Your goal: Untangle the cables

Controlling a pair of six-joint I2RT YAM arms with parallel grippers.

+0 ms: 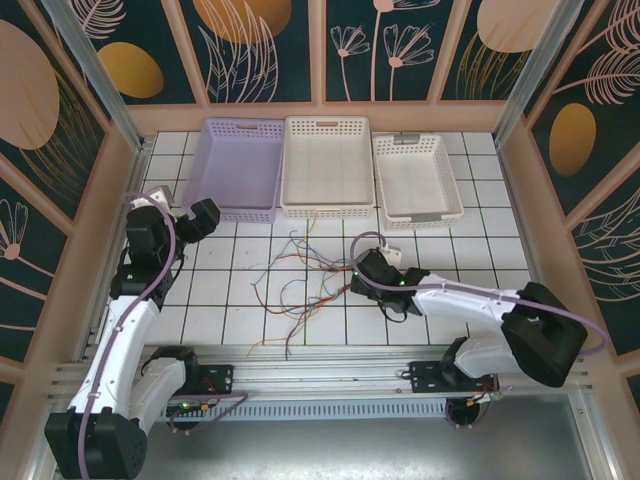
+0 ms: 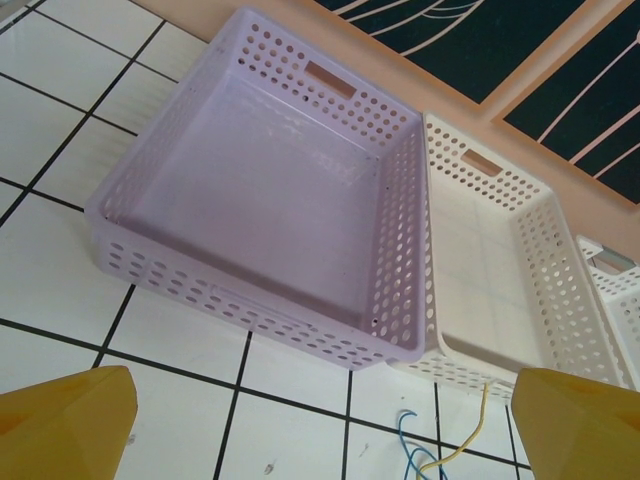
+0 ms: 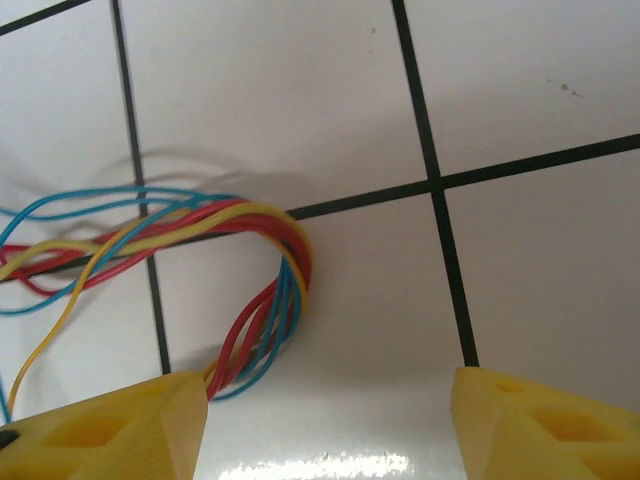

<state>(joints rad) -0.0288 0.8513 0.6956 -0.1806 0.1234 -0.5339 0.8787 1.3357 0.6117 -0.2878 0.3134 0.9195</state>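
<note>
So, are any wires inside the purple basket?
No, the purple basket has a bare floor; the wires lie outside, in front of it.

No readable text, labels, brand marks, numbers or signs on anything in frame.
</note>
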